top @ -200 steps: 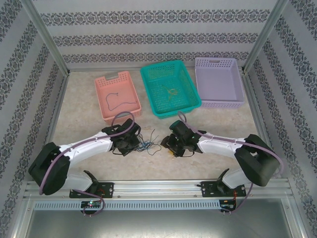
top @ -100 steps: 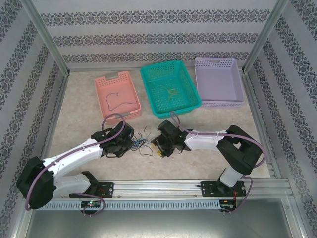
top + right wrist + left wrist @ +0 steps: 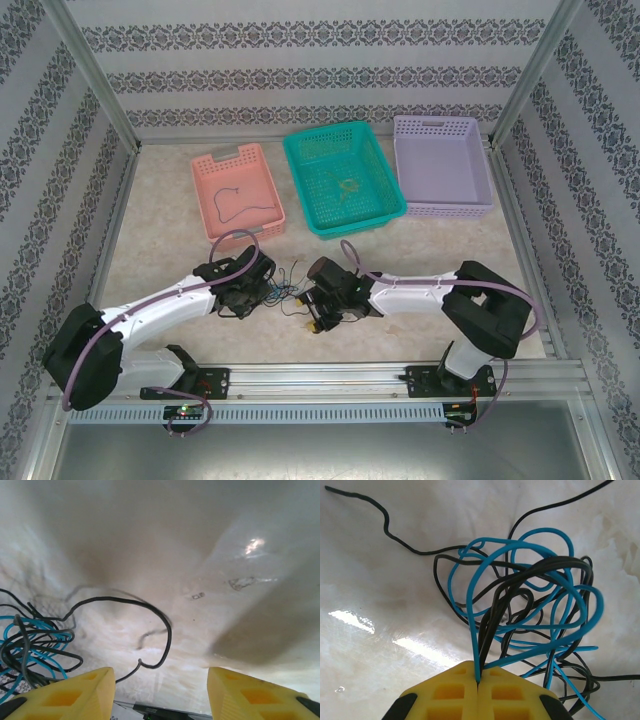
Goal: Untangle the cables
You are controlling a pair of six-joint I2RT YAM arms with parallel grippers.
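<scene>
The blue and black cables (image 3: pixel 490 620) are seen tangled on the table (image 3: pixel 450 250). Strands are pinched in the closed left gripper (image 3: pixel 478 682); the right gripper (image 3: pixel 159 680) is held open and empty just beside them.

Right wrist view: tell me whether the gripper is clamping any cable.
No, the right gripper stands open, its fingers wide apart, gripping nothing.

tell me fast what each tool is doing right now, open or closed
Left tool: closed, pinching blue and black cables.
Right tool: open, holding nothing.
</scene>
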